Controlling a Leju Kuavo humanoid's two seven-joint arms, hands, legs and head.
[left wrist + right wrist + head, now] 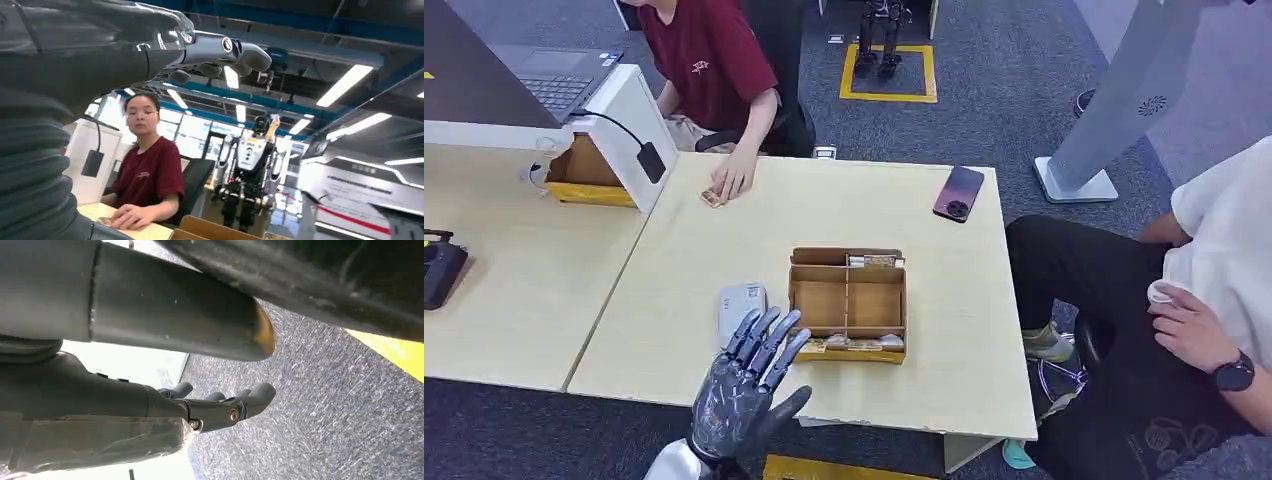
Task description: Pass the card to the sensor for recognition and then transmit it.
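My left hand is raised over the table's near edge, fingers spread, palm empty. Its fingertips reach just short of a flat grey-white sensor pad lying on the table. Right of the pad stands a brown compartment box, with cards in its far slot and cards along its near slot. In the left wrist view the left hand holds nothing. My right hand hangs beside my body over grey carpet, fingers loosely extended and empty.
A person in a red shirt sits across the table, one hand resting by a small card-like item. A dark phone lies far right. A white stand with a laptop is far left. Another seated person is at the right.
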